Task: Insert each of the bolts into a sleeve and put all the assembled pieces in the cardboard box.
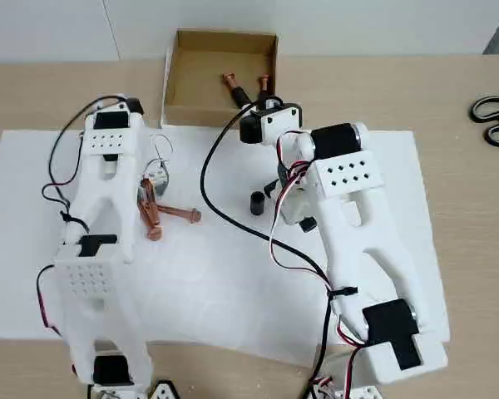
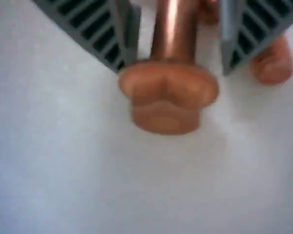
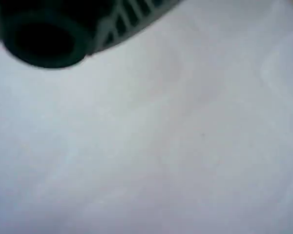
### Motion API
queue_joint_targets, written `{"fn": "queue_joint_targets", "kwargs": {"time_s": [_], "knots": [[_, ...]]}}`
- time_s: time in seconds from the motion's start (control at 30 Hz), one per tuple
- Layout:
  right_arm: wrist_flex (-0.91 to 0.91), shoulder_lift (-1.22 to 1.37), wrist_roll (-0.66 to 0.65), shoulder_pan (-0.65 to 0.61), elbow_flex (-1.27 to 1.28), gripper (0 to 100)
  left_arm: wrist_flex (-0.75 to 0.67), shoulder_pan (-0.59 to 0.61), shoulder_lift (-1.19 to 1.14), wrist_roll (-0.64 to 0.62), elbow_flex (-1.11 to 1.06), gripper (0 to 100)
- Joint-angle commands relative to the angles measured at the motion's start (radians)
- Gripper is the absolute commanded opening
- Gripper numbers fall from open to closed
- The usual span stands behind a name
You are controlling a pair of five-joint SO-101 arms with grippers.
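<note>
1 bolt [image 2: 168,102], shank cropped, L gripper [image 2: 178,61] jaws apart round it, R gripper [image 1: 289,204] jaws unclear

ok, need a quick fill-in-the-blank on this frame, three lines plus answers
1. Inside the cardboard box, ___ copper bolt heads show.
2. The left gripper is open, one finger on each side of a copper ___ lying on the white sheet.
3. Near the table's right edge in the high view lie black-handled ___.
Missing words: two; bolt; scissors.
</note>
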State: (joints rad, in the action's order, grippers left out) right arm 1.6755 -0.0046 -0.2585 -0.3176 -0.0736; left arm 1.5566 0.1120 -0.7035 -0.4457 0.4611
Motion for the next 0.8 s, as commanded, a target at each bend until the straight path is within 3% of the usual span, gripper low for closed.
{"fn": "queue_joint_targets", "kwargs": {"time_s": [0.0,0.3,0.47,0.6,0.77], "knots": [[-0.004,-0.061,0.011,0.008,-0.006,2.4,0.000,0.018,-0.020,-0.008,0.050,11],[-0.012,-0.061,0.011,0.008,-0.006,2.4,-0.015,0.015,-0.068,-0.008,0.074,11],[-0.012,-0.061,0.011,0.008,-0.006,2.4,-0.015,0.012,-0.061,-0.006,0.076,0],[-0.012,-0.061,0.011,0.008,-0.006,2.4,-0.008,0.011,-0.060,-0.006,0.076,1],[-0.012,-0.061,0.008,0.008,-0.006,2.4,0.107,-0.002,-0.032,-0.002,0.193,1]]}}
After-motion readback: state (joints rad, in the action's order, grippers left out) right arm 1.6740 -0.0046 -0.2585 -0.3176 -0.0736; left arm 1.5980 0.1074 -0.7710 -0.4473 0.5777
